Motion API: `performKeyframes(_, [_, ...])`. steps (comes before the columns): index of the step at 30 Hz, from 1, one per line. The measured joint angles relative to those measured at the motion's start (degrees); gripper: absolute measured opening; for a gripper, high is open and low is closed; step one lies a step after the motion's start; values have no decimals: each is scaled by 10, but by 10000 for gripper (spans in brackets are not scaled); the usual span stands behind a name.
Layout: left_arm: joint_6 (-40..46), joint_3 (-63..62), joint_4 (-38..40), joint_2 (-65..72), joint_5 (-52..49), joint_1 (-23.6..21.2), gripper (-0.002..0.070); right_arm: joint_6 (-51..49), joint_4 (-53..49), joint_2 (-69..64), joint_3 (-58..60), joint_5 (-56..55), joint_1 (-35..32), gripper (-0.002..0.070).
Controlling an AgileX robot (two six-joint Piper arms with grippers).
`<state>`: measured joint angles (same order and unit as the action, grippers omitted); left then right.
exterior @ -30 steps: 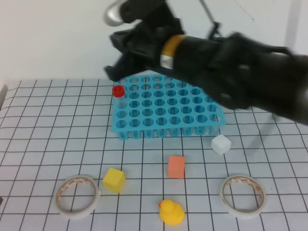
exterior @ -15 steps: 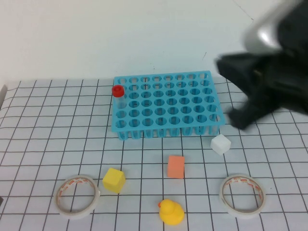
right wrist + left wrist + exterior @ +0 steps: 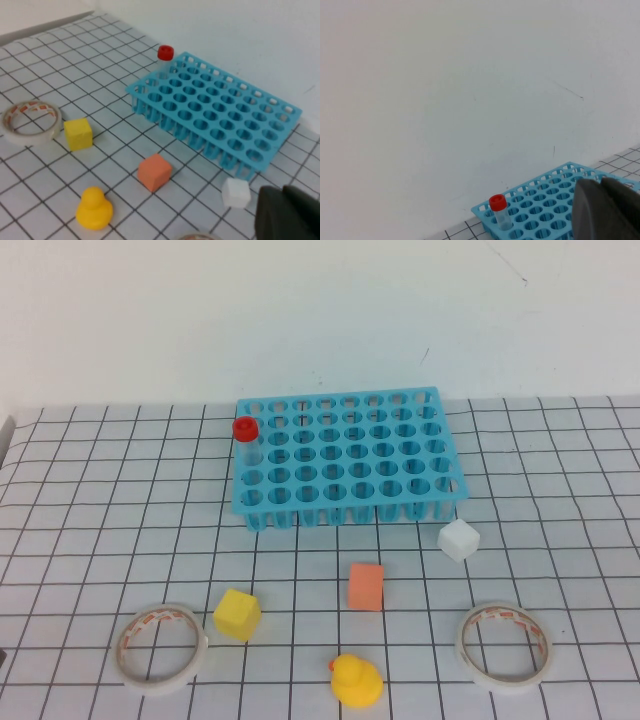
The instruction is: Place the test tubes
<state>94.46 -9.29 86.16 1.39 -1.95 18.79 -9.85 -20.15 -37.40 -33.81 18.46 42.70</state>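
Test tube (image 3: 246, 445): clear body, red screw cap, standing upright in the blue rack (image 3: 345, 455). It sits in the rack's leftmost column, a few rows in from the back; I can't pin down the exact hole. It's the only tube in the rack, every other hole is open. Nothing is touching it.

The rack sits toward the back of the gridded tabletop (image 3: 100, 520), close to the white wall.

Arms: neither one shows in the high view.
- Left gripper (image 3: 601, 200): only its dark tip shows in its own wrist view. It is raised and faces the wall, with the rack and tube low in that shot. Clenched, nothing in it.
- Right gripper (image 3: 285, 210): dark tip shows in its wrist view, up over the right side of the tabletop and aimed across it at the rack, with the white cube (image 3: 459, 539) the closest thing to it. Clenched, nothing in it.

Loose items in front of the rack: orange cube (image 3: 366, 586), yellow cube (image 3: 237, 614), yellow duck (image 3: 355, 680), and two tape rolls, left (image 3: 163, 681) and right (image 3: 503, 680). All are well apart from the tube.
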Motion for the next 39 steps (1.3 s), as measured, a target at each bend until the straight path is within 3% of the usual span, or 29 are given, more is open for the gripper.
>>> performKeyframes(8, [0, 0, 0, 0, 0, 0, -1, 11, 58, 216, 144, 17, -34, -1])
performKeyframes(13, [0, 0, 0, 0, 0, 0, -1, 84, 102, 300, 209, 17, -177, -1])
performKeyframes(14, [0, 0, 0, 0, 0, 0, -1, 108, 120, 322, 227, 17, -253, -1])
performKeyframes(17, [0, 0, 0, 0, 0, 0, -1, 127, 142, 343, 245, 17, -360, -1])
performKeyframes(23, [0, 0, 0, 0, 0, 0, -1, 134, 191, 355, 268, 17, -497, -1])
performKeyframes(28, [0, 0, 0, 0, 0, 0, -1, 98, 175, 377, 305, 17, -513, -1])
performKeyframes(39, [0, 0, 14, 0, 0, 0, -1, 0, 134, 381, 348, 13, -462, -1])
